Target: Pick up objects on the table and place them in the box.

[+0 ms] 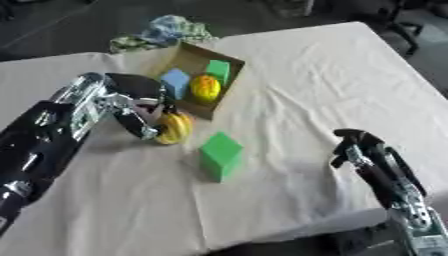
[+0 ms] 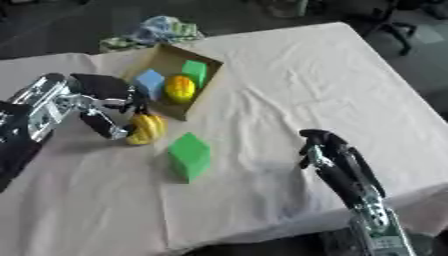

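An open cardboard box (image 1: 229, 86) lies on the white tablecloth; inside it are a blue block (image 1: 175, 81), a green block (image 1: 218, 71) and a yellow-orange round fruit (image 1: 206, 88). Just in front of the box, my left hand (image 1: 140, 107) has its fingers curled round a yellow pumpkin-like fruit (image 1: 175, 128), close to the box's near wall. A larger green cube (image 1: 220, 155) stands alone on the cloth below the box. My right hand (image 1: 357, 150) rests idle at the lower right, fingers curled and holding nothing.
A crumpled blue, green and white cloth (image 1: 164, 32) lies behind the box at the table's far edge. The table (image 1: 332, 75) falls off at the right and near edges; the floor shows dark beyond. An office chair base (image 1: 398, 25) stands top right.
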### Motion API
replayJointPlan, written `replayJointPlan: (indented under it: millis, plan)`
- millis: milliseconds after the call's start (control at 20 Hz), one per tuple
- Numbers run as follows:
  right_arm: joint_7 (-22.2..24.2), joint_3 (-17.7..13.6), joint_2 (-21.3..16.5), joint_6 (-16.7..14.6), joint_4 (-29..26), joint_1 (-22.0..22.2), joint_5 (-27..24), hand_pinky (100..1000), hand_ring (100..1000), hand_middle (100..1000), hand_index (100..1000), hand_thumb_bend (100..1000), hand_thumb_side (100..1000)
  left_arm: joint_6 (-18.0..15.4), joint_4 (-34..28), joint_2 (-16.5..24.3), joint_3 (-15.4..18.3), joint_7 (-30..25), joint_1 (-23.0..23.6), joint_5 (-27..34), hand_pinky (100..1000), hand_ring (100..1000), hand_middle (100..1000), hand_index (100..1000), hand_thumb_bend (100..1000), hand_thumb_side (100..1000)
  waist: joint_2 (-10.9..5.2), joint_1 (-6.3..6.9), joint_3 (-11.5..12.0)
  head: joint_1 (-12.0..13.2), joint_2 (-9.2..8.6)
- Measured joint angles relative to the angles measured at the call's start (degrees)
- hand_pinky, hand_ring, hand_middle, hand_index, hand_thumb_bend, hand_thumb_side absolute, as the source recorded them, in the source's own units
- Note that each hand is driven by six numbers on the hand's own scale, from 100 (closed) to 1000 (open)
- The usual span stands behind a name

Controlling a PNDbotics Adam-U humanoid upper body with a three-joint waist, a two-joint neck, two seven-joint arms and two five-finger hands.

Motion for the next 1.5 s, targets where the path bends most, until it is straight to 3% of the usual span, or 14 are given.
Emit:
replayJointPlan:
  millis: [150, 250, 450, 550, 700, 1100, 1500]
  plan:
    - [0.0, 0.0, 0.0, 0.0, 0.1, 0.1, 0.0, 514, 415, 470, 748, 100, 580, 3.1, -2.6, 0.3, 3.3, 3.3, -2.7, -0.5, 657, 523, 502, 629, 100, 231, 0.00, 0.00, -0.1, 0.0, 0.00]
    - [0.1, 0.0, 0.0, 0.0, 0.1, 0.1, 0.0, 514, 415, 470, 748, 100, 583, 6.6, -1.9, -0.5, 5.8, 8.2, -3.9, -3.3, 665, 537, 515, 646, 100, 222, 0.00, 0.00, -0.4, 0.2, 0.00]
    - [0.4, 0.4, 0.1, 0.1, 0.3, 0.0, 0.0, 515, 415, 469, 748, 100, 587, 12.6, 4.5, -4.3, 9.3, 19.5, -4.7, -12.4, 699, 600, 587, 707, 100, 233, 0.00, -0.02, -1.1, 0.7, 0.00]
    - [0.5, 0.4, 0.1, 0.2, 0.3, 0.0, 0.0, 515, 415, 469, 748, 100, 588, 14.0, 8.0, -6.0, 10.3, 23.4, -4.7, -16.9, 707, 615, 607, 723, 100, 209, 0.00, -0.02, -1.2, 0.8, 0.00]
    - [0.7, 0.6, 0.2, 0.2, 0.3, -0.4, 0.0, 515, 415, 469, 748, 100, 585, 15.2, 12.0, -7.4, 11.6, 26.9, -4.6, -21.9, 717, 641, 649, 761, 100, 243, 0.00, -0.02, -1.4, 0.9, 0.00]
    - [0.9, 0.7, 0.5, 0.1, 0.5, -0.4, 0.0, 515, 415, 469, 748, 100, 587, 17.6, 16.9, -8.8, 13.9, 31.3, -4.1, -26.9, 759, 715, 771, 868, 100, 261, 0.00, -0.02, -1.5, 0.9, 0.00]
    - [0.9, 0.7, 0.5, 0.1, 0.6, -0.4, 0.0, 515, 415, 469, 748, 100, 583, 15.4, 14.1, -6.6, 13.2, 26.4, -4.4, -24.5, 826, 793, 878, 929, 208, 302, 0.00, -0.02, -0.9, 0.3, 0.00]
